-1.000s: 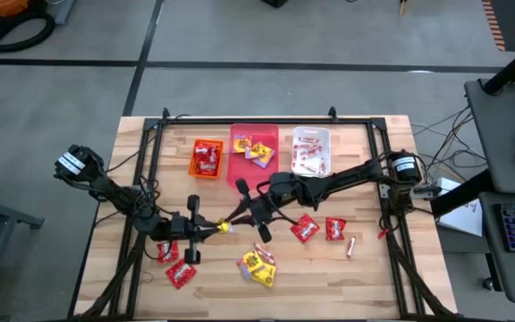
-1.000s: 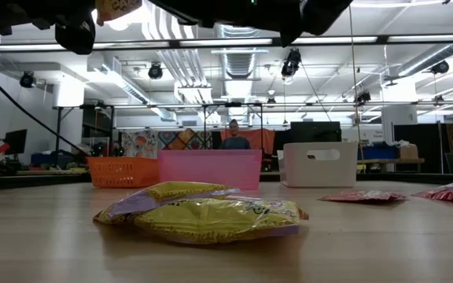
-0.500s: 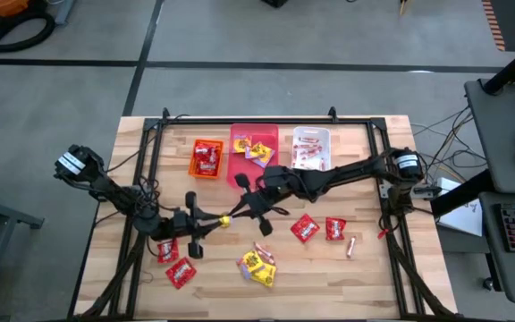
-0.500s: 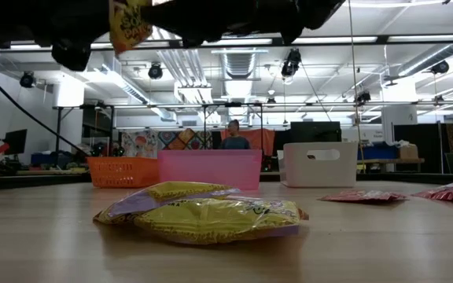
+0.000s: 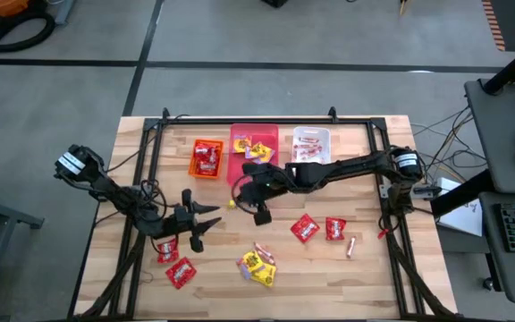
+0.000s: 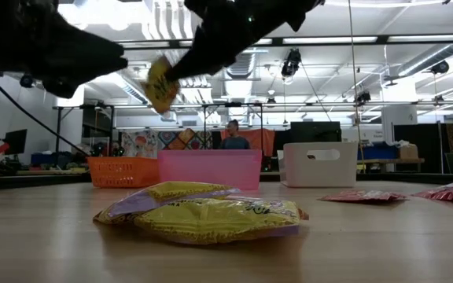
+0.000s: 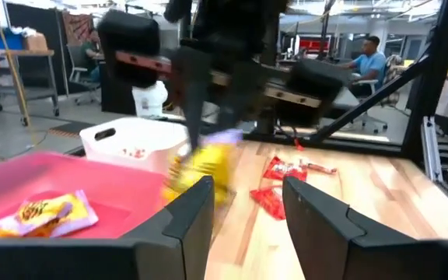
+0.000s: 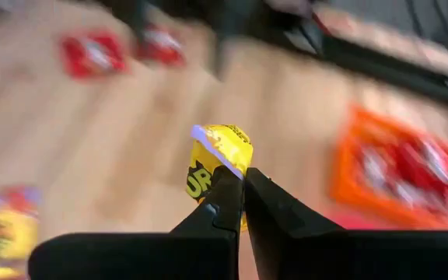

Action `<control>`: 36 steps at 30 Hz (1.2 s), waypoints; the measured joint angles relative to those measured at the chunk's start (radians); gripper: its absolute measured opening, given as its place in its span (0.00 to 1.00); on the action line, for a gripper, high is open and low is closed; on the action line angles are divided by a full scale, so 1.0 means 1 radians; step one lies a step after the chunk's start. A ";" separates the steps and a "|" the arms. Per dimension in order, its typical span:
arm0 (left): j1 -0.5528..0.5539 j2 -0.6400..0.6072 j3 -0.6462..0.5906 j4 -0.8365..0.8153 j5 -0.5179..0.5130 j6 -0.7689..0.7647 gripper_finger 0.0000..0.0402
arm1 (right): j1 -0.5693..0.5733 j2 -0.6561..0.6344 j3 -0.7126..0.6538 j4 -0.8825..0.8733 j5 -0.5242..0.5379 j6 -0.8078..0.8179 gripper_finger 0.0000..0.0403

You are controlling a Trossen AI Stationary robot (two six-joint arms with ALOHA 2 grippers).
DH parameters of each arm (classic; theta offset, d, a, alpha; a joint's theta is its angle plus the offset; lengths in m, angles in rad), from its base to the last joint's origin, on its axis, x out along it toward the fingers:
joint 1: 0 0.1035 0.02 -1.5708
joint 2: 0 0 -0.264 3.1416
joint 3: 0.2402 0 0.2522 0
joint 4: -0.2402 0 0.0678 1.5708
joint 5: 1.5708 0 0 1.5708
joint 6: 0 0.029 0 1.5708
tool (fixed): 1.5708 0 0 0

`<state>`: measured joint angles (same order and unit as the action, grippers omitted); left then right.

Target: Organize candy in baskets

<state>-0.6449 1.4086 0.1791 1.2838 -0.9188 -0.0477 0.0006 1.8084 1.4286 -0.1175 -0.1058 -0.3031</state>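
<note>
From above, the right gripper (image 5: 237,202) hangs over the bench (image 5: 374,268) just in front of the pink basket (image 5: 254,152), pinching a small yellow packet (image 5: 232,204). The left gripper (image 5: 206,224) sits nearby, apart from the packet, with its jaws spread. Red packets (image 5: 316,228) and a yellow pile (image 5: 257,266) lie loose on the wood; the orange basket (image 5: 207,158) and white basket (image 5: 311,150) flank the pink one.

The low view adds height: the yellow packet (image 6: 160,84) hangs well above the bench, with the three baskets in a row behind, and a person (image 6: 233,135) in the room beyond.

The left wrist view shows its own jaws parted and empty, the yellow packet (image 7: 201,167) ahead of them, and a yellow packet lying inside the pink basket (image 7: 22,175).

The right wrist view alone shows the grip: jaws pressed together on the yellow packet's (image 8: 218,158) lower edge.
</note>
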 joint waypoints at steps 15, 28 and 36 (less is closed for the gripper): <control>0.000 -0.003 -0.018 -0.011 -0.183 -0.075 0.35 | -0.356 0.086 0.050 -0.197 0.015 0.526 0.03; -0.008 -0.027 -0.017 -0.004 -0.180 -0.101 0.35 | -0.367 0.199 0.122 -0.146 -0.078 0.550 0.36; -0.019 -0.048 0.002 -0.054 -0.140 -0.217 0.35 | -0.328 0.066 0.140 -0.258 -0.083 0.499 0.47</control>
<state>-0.6634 1.3605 0.1815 1.2293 -1.0589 -0.2650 -0.3272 1.8740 1.5681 -0.3755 -0.1886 0.1955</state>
